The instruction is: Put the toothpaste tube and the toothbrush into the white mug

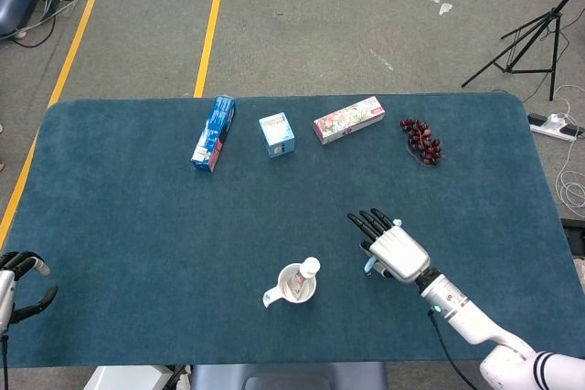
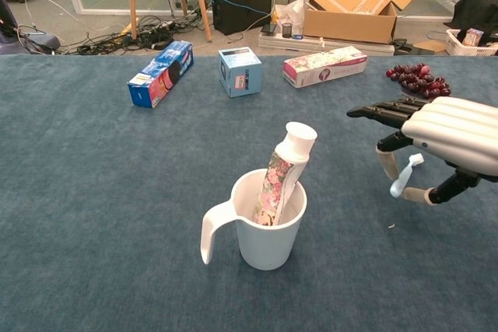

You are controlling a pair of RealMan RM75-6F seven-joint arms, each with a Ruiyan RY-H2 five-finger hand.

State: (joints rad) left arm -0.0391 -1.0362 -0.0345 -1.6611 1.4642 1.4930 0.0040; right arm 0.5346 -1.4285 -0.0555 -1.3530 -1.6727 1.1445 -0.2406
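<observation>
The white mug (image 2: 267, 227) (image 1: 293, 285) stands near the table's front edge, handle to the left. The floral toothpaste tube (image 2: 282, 170) (image 1: 306, 273) leans inside it, white cap up. To the mug's right, my right hand (image 2: 451, 141) (image 1: 393, 250) hovers palm-down above the cloth and pinches the light-blue toothbrush (image 2: 405, 176) (image 1: 369, 266) under its palm. The brush hangs clear of the table. My left hand (image 1: 20, 286) shows only in the head view, at the table's front left corner, fingers apart and holding nothing.
Along the far side of the blue table (image 1: 137, 226) lie a blue box (image 1: 213, 132), a small light-blue box (image 1: 276, 134), a floral carton (image 1: 348, 119) and a bunch of dark grapes (image 1: 422, 140). Cardboard boxes and cables lie on the floor beyond.
</observation>
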